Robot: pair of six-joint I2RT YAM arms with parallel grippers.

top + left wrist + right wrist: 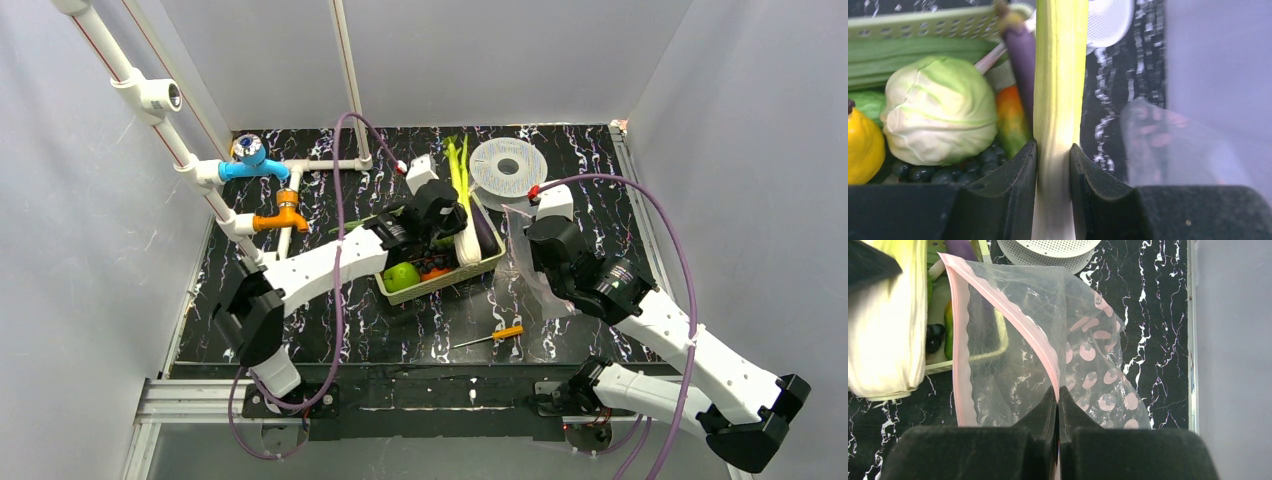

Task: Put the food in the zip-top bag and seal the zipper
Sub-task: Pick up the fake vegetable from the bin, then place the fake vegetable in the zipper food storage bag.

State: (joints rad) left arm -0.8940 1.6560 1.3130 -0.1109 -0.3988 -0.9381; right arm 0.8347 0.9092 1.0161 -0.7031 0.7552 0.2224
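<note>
My left gripper (pixel 1053 148) is shut on the long white-green leek (pixel 1060 75), which is held up over the right side of the pale-green basket (pixel 923 22). A cabbage (pixel 938 117), a yellow pepper (pixel 863 145) and a purple eggplant (pixel 1020 60) lie in the basket below it, and a green apple (pixel 402 276) sits at its near corner. My right gripper (pixel 1058 389) is shut on the pinkish zipper (pixel 1013 315) of the clear zip-top bag (pixel 1013 360). The bag hangs with its mouth spread, just right of the basket. The leek's white end (pixel 888 340) shows left of the bag.
A grey round spool (pixel 508 167) lies behind the bag. A small orange-handled screwdriver (pixel 495 335) rests on the black marbled table (pixel 600 160) near the front. White pipes with a blue valve (pixel 250 158) and an orange valve (pixel 285 215) stand at the left. Grey walls close in both sides.
</note>
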